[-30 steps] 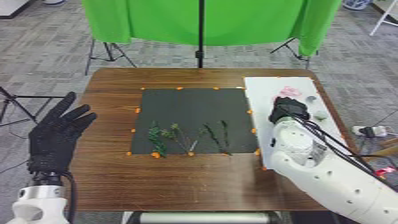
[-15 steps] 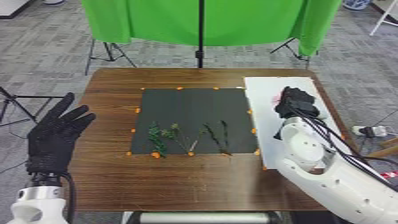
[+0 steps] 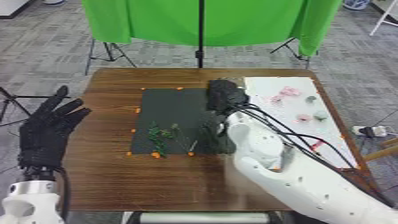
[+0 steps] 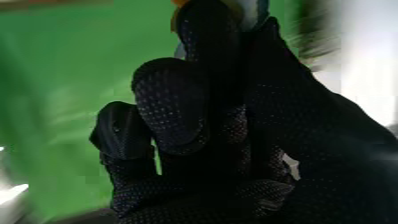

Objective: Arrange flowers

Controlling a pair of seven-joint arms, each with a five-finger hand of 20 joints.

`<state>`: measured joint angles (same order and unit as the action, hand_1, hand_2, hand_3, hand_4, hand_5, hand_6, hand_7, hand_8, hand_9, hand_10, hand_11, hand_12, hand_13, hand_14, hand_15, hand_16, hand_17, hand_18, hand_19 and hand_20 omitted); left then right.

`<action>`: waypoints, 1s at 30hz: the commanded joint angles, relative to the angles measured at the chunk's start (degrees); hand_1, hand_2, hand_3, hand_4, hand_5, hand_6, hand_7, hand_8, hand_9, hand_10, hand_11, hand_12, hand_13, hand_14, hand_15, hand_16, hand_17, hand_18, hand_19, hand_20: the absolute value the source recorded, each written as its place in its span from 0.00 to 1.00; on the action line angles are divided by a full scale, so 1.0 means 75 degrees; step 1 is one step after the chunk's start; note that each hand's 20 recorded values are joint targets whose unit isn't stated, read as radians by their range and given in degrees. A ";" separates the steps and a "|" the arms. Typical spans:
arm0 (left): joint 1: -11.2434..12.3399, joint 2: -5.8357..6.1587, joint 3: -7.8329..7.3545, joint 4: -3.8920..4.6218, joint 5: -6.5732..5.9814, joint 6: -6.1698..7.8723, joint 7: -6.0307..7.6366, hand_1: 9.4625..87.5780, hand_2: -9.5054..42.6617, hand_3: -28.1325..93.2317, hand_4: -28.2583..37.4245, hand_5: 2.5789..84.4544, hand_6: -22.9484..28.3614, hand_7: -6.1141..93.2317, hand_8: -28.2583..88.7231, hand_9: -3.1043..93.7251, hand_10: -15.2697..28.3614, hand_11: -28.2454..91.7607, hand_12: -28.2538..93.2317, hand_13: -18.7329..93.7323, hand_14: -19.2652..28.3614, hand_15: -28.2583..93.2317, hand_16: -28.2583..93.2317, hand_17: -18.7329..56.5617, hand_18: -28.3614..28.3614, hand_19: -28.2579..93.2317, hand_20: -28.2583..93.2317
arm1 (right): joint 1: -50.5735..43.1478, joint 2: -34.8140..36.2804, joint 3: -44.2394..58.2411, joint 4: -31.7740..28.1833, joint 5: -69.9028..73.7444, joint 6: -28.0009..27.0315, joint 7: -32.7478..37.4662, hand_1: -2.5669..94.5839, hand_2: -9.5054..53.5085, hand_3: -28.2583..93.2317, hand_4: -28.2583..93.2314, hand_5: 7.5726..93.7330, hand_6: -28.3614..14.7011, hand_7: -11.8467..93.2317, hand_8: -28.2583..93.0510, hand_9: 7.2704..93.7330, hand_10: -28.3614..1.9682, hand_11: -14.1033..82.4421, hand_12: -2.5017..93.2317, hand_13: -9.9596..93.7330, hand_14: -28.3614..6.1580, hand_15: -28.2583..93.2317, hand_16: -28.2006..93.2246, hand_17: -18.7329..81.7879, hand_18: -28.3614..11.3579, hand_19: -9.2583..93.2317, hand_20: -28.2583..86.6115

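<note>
Head view, right hand: off it goes! The right hand point(image 3: 226, 95) has left the white sheet point(image 3: 286, 112) and swung across to hang over the dark mat point(image 3: 178, 107), near its far right corner.
White sheet: the pink bloom point(image 3: 290, 92) is back in plain sight, with a second pink flower point(image 3: 304, 118) and a pale flower point(image 3: 321, 115) lying nearer the robot, all waiting their turn.
Dark mat: a leafy stem point(image 3: 156, 136) and a thin sprig point(image 3: 173, 131) lie flat towards the near edge; the greenery further right is partly hidden by the right arm.
Left hand: a slight drift outward for the left hand point(image 3: 44, 137), fingers spread, beside the mat and well apart from the flowers.
What it means: looks like picking is giving way to placing; the next move probably calls for lowering onto the mat, above the stems, and a hasty release could leave the piece askew.
Right wrist view, right hand: thumb and a finger pressed together, pinching a small orange-and-pale piece point(image 4: 256, 9) at the tips, likely a flower head, though most of it is hidden.
Green cloth: the green cloth point(image 4: 53, 100) fills in behind.
Labels: no writing to call on flowers, mat or sheet.
</note>
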<state>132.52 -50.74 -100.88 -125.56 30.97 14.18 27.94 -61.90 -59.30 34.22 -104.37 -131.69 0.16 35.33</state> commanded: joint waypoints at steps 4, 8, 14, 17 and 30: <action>-0.0305 0.0680 -0.0521 -0.0301 0.0139 0.0376 0.0102 0.17 0.36 0.84 0.04 0.41 0.61 0.15 0.18 0.40 0.79 0.46 0.35 0.40 0.95 0.68 0.18 0.14 0.95 0.64 0.41 | 0.0823 -0.2820 -0.1351 0.1441 -0.0753 -0.0013 -0.1659 0.63 0.00 0.84 0.00 0.92 0.65 0.31 0.28 1.00 0.76 0.31 0.39 0.88 0.72 0.76 0.44 0.58 0.08 1.00 0.73; -0.0408 0.0728 -0.0482 -0.0309 0.0119 0.0417 0.0132 0.17 0.36 0.84 0.04 0.41 0.61 0.15 0.18 0.40 0.79 0.46 0.35 0.40 0.95 0.68 0.18 0.14 0.95 0.64 0.41 | 0.0876 -0.2988 -0.1501 0.1694 -0.0910 -0.0163 -0.1697 0.64 0.00 0.83 0.00 0.92 0.65 0.31 0.28 1.00 0.76 0.30 0.39 0.88 0.72 0.75 0.45 0.57 0.09 1.00 0.71; -0.0634 0.0622 -0.0225 -0.0245 0.0176 0.0407 0.0078 0.17 0.36 0.84 0.04 0.42 0.61 0.15 0.18 0.40 0.79 0.46 0.35 0.40 0.95 0.68 0.18 0.14 0.95 0.64 0.41 | 0.0053 -0.3255 -0.0937 0.1725 -0.1914 -0.1062 -0.2225 0.64 0.00 0.81 0.00 0.91 0.67 0.30 0.27 1.00 0.76 0.29 0.39 0.86 0.72 0.76 0.45 0.56 0.10 1.00 0.71; -0.0764 0.0580 -0.0063 -0.0193 0.0169 0.0361 0.0099 0.17 0.36 0.84 0.04 0.42 0.61 0.15 0.18 0.40 0.79 0.46 0.35 0.40 0.95 0.68 0.18 0.14 0.95 0.64 0.41 | -0.0222 -0.3329 -0.0728 0.1741 -0.2094 -0.1368 -0.2324 0.64 0.00 0.81 0.00 0.90 0.68 0.29 0.26 1.00 0.76 0.28 0.40 0.85 0.71 0.76 0.44 0.55 0.11 1.00 0.70; -0.0963 0.0403 0.0108 -0.0077 0.0250 0.0216 -0.0045 0.17 0.36 0.84 0.05 0.42 0.62 0.15 0.18 0.40 0.79 0.46 0.35 0.40 0.95 0.68 0.18 0.14 0.95 0.64 0.41 | -0.0258 -0.3428 -0.0590 0.1870 -0.2233 -0.1643 -0.2298 0.60 0.00 0.77 0.00 0.82 0.69 0.23 0.22 0.93 0.69 0.26 0.37 0.79 0.67 0.79 0.41 0.52 0.13 1.00 0.69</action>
<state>125.61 -46.54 -100.67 -126.91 32.09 16.61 28.59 -64.92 -84.56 30.48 -90.99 -148.38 -12.81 16.65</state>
